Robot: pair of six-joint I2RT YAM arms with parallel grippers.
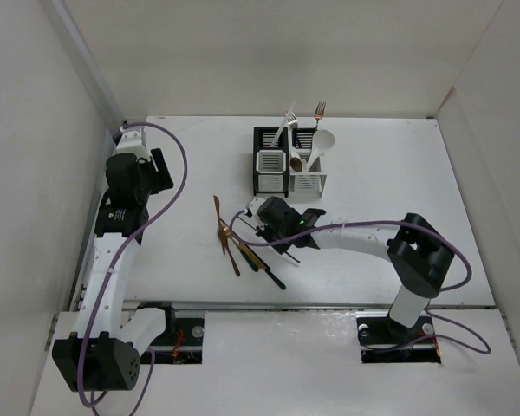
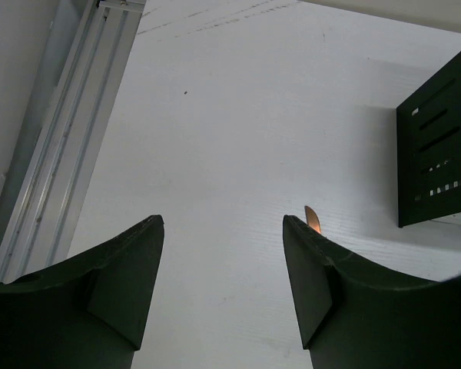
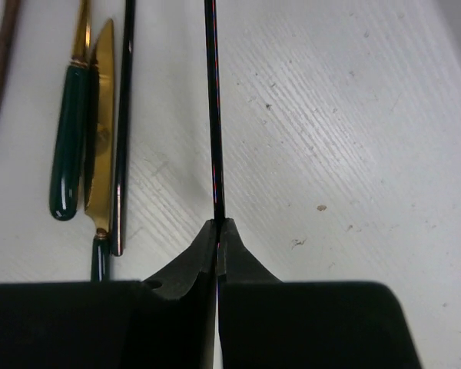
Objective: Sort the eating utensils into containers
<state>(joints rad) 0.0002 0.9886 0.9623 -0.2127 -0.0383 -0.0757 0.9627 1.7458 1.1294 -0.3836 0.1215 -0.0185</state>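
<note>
right tool [image 3: 217, 226] pinching thin black chopstick [image 3: 212, 108], stick running straight ahead from its tips, green-handled cutlery [image 3: 69, 154] just left, left tool [image 2: 223, 231] spread above worktop [image 2: 253, 115]

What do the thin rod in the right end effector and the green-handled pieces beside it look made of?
Thin rod: glossy black, lacquered wood or plastic perhaps; a fine sheen line runs along it. Green-handled pieces: shiny dark-green handles, maybe resin; reflective gold-toned metal blades.
</note>
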